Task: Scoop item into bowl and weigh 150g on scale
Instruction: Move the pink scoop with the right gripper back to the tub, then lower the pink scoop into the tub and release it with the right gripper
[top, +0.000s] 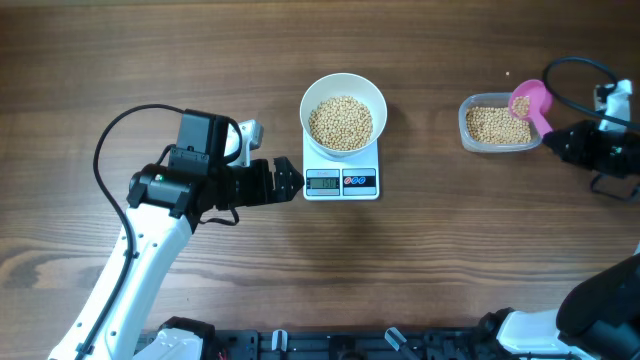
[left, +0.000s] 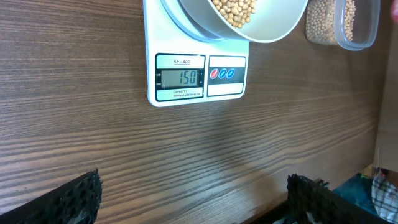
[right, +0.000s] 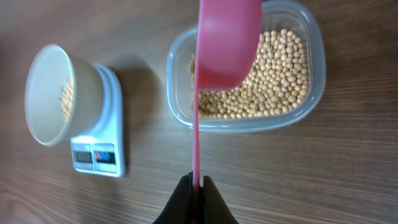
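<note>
A white bowl (top: 343, 118) holding soybeans sits on the white scale (top: 341, 183). In the left wrist view the scale display (left: 188, 78) reads 150. My left gripper (top: 290, 181) hangs open just left of the scale, its fingertips (left: 74, 196) wide apart with nothing between them. My right gripper (right: 196, 186) is shut on the handle of a pink scoop (top: 530, 102). The scoop's cup (right: 227, 37) hovers over the clear tub of soybeans (top: 495, 124), tilted with a few beans in it.
The tub (right: 273, 87) stands at the right of the wooden table, about a hand's width from the scale (right: 99, 146). A black cable (top: 575, 70) loops behind the right arm. The table's front edge shows in the left wrist view (left: 348, 186).
</note>
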